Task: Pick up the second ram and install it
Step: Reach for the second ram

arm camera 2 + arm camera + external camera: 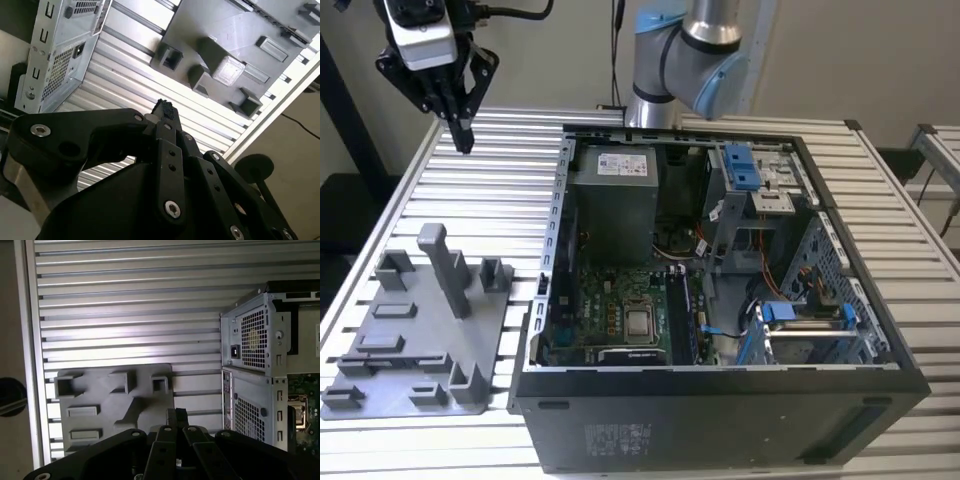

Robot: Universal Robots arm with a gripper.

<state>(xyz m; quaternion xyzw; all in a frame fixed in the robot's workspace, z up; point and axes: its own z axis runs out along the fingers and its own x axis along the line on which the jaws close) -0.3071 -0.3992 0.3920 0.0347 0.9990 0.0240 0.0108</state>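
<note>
Hand (464,138), fingertips pressed together, raised above slatted table (505,175)

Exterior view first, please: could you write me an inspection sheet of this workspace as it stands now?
Surface: slatted metal table.
Job's things: open computer case lying on its side, motherboard exposed; the gripper does not carry the second ram.
Clutter: grey fixture tray on the table, at the exterior view's left of the case.
Gripper: shut, pointing down above the table, apart from tray and case.
Cables: black cable beside the arm; wires inside the case.
Surroundings: plain wall; another slatted table at the exterior view's right.
</note>
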